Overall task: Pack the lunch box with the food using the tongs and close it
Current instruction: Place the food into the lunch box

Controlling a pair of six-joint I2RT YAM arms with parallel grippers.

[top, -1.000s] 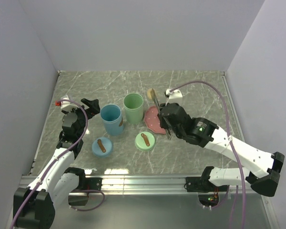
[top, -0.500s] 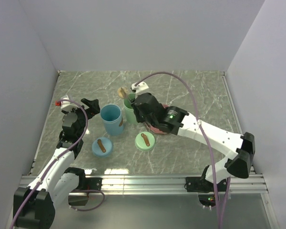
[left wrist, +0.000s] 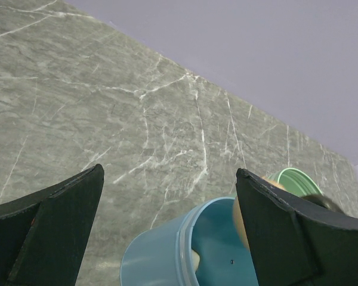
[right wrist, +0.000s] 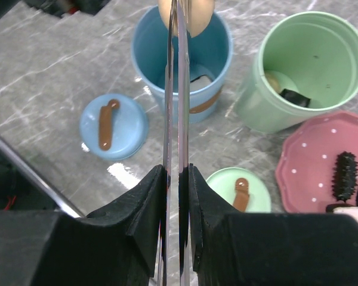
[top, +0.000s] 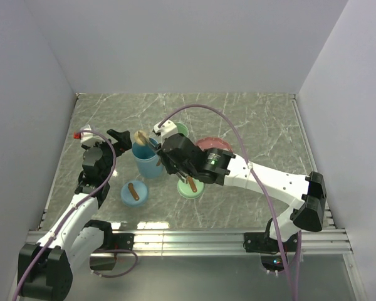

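Note:
My right gripper (right wrist: 178, 170) is shut on the slim metal tongs (right wrist: 175, 107). The tongs' tips pinch a round tan bun (right wrist: 186, 15) over the far rim of the blue lunch box cup (right wrist: 182, 65). From above, the bun (top: 140, 137) hangs at the blue cup's (top: 147, 160) left rim. A white sushi piece (right wrist: 200, 77) lies inside the blue cup. The green cup (right wrist: 304, 71) holds a bun and a dark piece. More sushi (right wrist: 345, 173) rests on the pink plate (right wrist: 313, 179). My left gripper (left wrist: 170, 179) stands open just left of the blue cup (left wrist: 161, 256).
A blue lid (top: 133, 192) and a green lid (top: 191, 186), each with a brown handle, lie flat in front of the cups. The right arm (top: 263, 179) stretches across the middle of the table. Grey walls close in the left, back and right.
My right arm swung left from the pink plate, past the green cup, carrying the bun in the tongs to the blue cup. The left arm stayed still.

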